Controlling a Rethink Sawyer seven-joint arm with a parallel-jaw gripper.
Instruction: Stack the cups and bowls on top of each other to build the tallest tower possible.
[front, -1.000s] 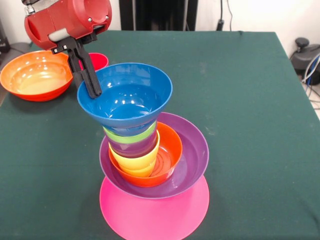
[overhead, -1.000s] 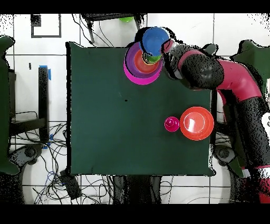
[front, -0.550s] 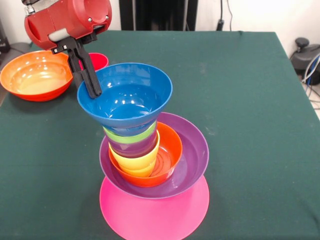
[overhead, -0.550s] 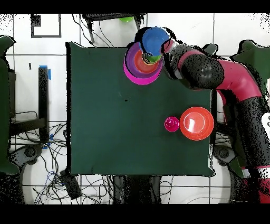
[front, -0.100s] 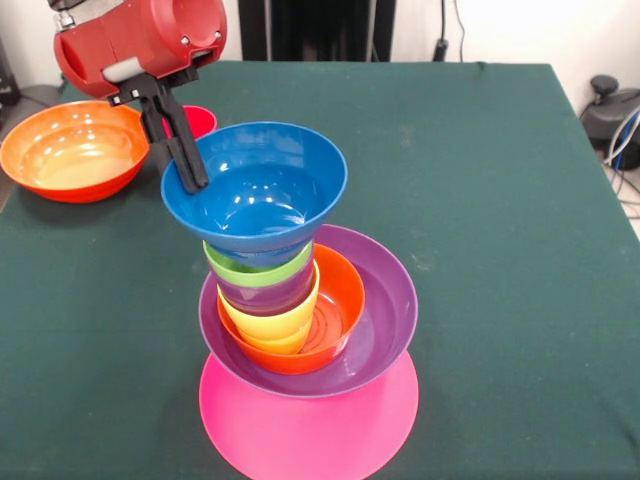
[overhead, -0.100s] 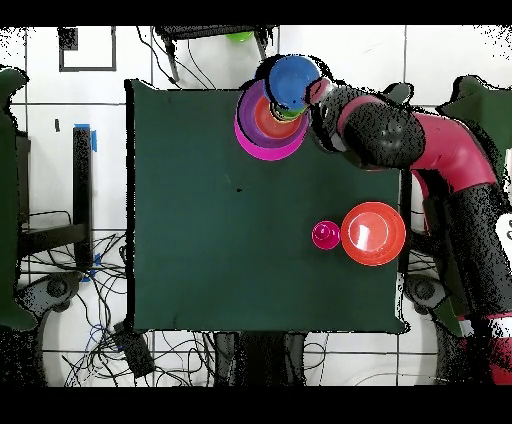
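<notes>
The tower stands on an upturned pink bowl (front, -0.100s: 310, 438) near the table's front edge. On it sit a purple bowl (front, -0.100s: 388, 312), a small orange bowl (front, -0.100s: 342, 308), then nested yellow (front, -0.100s: 272, 326), purple (front, -0.100s: 266, 296) and light green (front, -0.100s: 258, 272) cups. A blue bowl (front, -0.100s: 262, 190) tops the pile, tilted slightly. My gripper (front, -0.100s: 190, 176) is shut on the blue bowl's left rim, one finger inside and one outside. In the overhead view, the blue bowl (overhead, -0.100s: 293, 78) overhangs the table's top edge beside the arm.
A large orange bowl (front, -0.100s: 70, 150) sits at the left rear of the table, with a red cup (front, -0.100s: 200, 120) beside it, partly behind my gripper. In the overhead view these are the orange bowl (overhead, -0.100s: 373, 233) and red cup (overhead, -0.100s: 325, 235), at the right.
My gripper and the blue bowl have shifted slightly up and to the right in the front view. The rest of the pile has not moved.
</notes>
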